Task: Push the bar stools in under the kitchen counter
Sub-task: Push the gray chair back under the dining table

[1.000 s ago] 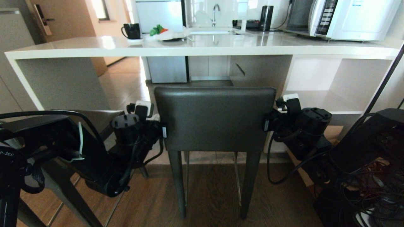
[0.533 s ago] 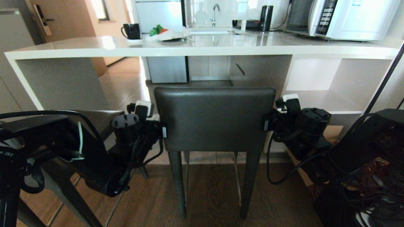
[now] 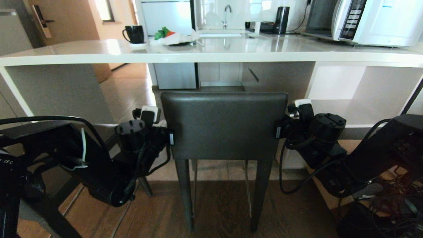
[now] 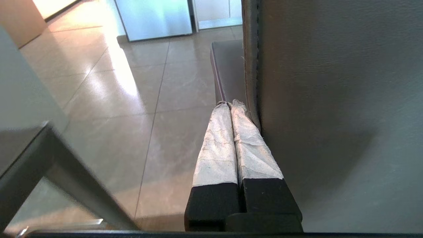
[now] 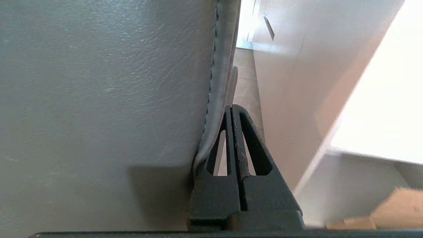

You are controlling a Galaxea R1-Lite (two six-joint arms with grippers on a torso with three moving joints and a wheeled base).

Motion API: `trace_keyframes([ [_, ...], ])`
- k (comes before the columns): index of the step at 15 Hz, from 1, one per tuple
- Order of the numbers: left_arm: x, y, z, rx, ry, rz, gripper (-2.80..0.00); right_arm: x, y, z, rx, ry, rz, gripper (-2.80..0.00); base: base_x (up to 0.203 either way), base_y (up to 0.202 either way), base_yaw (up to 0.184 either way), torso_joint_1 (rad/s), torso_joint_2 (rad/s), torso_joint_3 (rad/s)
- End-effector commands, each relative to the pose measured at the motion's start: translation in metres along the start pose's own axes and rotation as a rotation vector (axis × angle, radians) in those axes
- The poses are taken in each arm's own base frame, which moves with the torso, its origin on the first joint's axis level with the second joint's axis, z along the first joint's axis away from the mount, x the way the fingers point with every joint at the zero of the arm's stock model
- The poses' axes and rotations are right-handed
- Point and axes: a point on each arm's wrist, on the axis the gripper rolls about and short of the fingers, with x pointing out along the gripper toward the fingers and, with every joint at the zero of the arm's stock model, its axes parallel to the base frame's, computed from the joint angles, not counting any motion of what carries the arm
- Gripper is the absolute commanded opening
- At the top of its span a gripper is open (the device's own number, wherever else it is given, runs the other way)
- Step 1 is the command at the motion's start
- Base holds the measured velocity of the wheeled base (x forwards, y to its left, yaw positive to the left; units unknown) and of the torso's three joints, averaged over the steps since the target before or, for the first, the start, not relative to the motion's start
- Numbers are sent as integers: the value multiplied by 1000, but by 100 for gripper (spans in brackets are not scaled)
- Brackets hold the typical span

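1. Nearest us, a second bar stool (image 3: 49, 198) shows only partly at the left, well short of the worktop.
2. Our left pincer (image 3: 170, 137) and right pincer (image 3: 278, 131), both with fingers pressed together and holding nothing, flank the backrest's (image 3: 224, 125) side edges, touching them.
3. The bar stool (image 3: 224, 132) stands just before the worktop's near edge (image 3: 211, 59), its seat apparently starting under.
4. We judge the push is in hand; next we need a straight drive forward until the backrest nears the edge.
5. Far along the worktop sit a mug (image 3: 135, 34) and a microwave (image 3: 376, 20).
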Motion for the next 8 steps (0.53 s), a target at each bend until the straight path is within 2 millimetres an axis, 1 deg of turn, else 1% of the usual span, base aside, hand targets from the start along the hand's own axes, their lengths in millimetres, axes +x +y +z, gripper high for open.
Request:
trace_keyframes([
  [1,1,-1,-2,0,0,1,-280,0,-2,2,0,-9,-7,-280,190,0,2,-2,-2,2],
  [8,0,-4,-2,0,0,-3,-280,1,-3,0,-2,-7,-11,-280,188,0,2,3,1,2],
])
